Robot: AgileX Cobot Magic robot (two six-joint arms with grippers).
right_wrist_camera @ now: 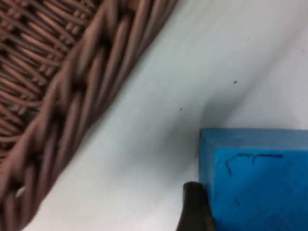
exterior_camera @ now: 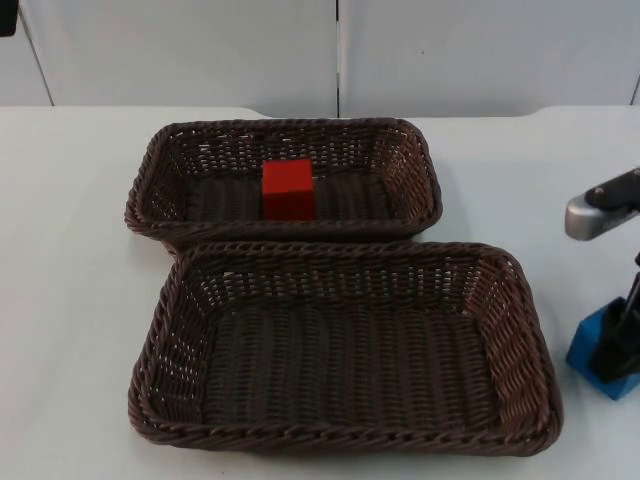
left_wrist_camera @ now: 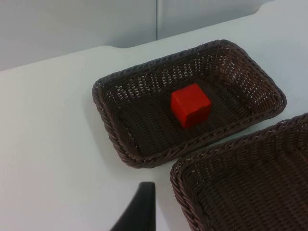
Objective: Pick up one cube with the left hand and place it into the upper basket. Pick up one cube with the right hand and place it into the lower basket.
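A red cube (exterior_camera: 288,189) lies on the floor of the upper wicker basket (exterior_camera: 160,160), near its middle; the left wrist view shows the red cube (left_wrist_camera: 190,104) in that basket (left_wrist_camera: 108,125) too. The lower basket (exterior_camera: 175,300) holds nothing. My left gripper (left_wrist_camera: 139,214) waits, raised over the table left of the baskets. A blue cube (exterior_camera: 597,350) rests on the table right of the lower basket. My right gripper (exterior_camera: 622,345) is down around it and shut on it, one fingertip (right_wrist_camera: 192,207) pressed against the blue cube (right_wrist_camera: 260,178).
The lower basket's right rim (right_wrist_camera: 72,96) lies a short gap from the blue cube. Bare white table (exterior_camera: 70,250) stretches left of both baskets. The grey partition wall (exterior_camera: 200,50) closes the far side.
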